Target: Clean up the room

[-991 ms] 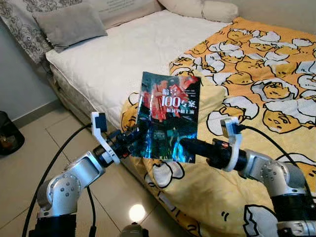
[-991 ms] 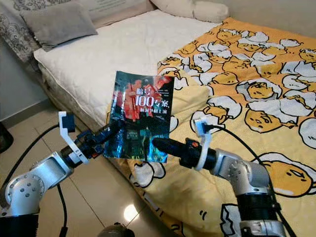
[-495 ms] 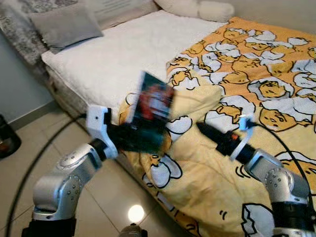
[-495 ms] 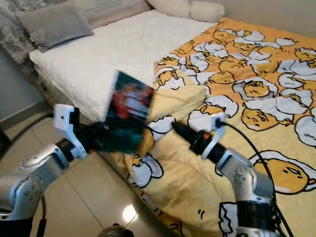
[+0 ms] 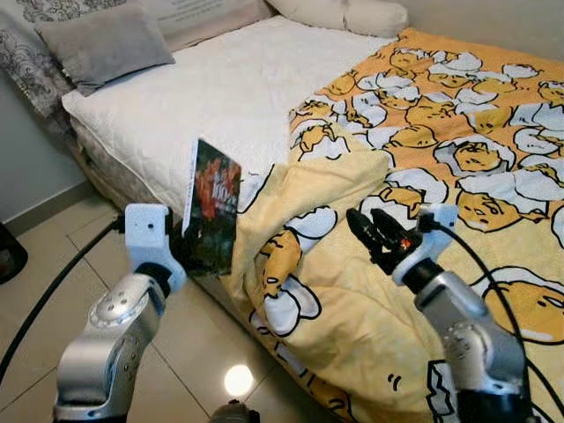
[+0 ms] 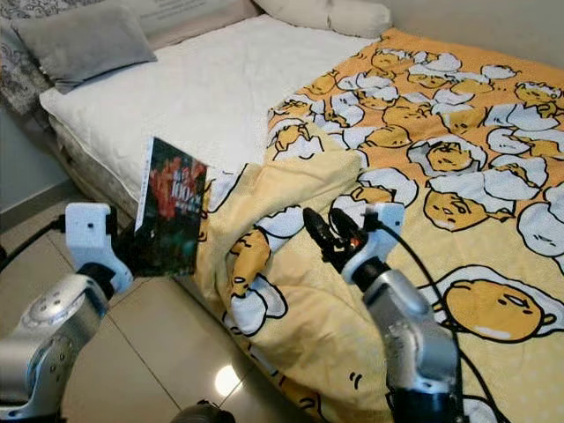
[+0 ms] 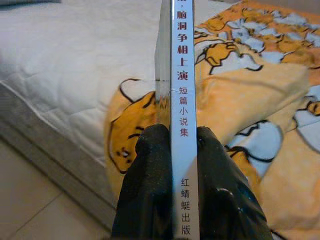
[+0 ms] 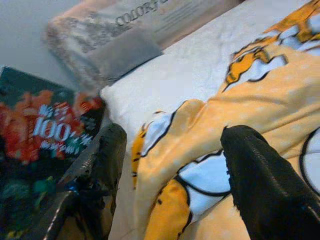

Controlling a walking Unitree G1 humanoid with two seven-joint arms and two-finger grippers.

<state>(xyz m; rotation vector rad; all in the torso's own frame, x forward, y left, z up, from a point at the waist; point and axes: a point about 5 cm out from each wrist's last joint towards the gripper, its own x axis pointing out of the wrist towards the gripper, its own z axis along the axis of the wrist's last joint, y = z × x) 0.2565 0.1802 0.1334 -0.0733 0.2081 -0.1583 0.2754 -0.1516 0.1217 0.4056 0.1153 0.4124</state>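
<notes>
A dark book (image 5: 211, 204) with red cover art and white "100" lettering stands upright beside the bed edge, held in my left gripper (image 5: 196, 248). The left wrist view looks along its white spine (image 7: 182, 125), with both black fingers (image 7: 150, 185) pressed against its sides. My right gripper (image 5: 374, 233) hovers open over the yellow cartoon-print blanket (image 5: 441, 159), its fingers (image 8: 260, 175) spread with nothing between them. The book (image 8: 35, 150) lies off to the side of that gripper.
The bed has a bare white mattress (image 5: 220, 88) with a grey pillow (image 5: 101, 40) and a patterned pillow at its head. Tiled floor (image 5: 53, 256) runs along the bed's left side. A black cable (image 5: 53, 291) trails from my left arm.
My right gripper has let go of the book and drawn back over the blanket. The left gripper has swung the book leftwards and turned it edge-on. The camera has shifted a little.
</notes>
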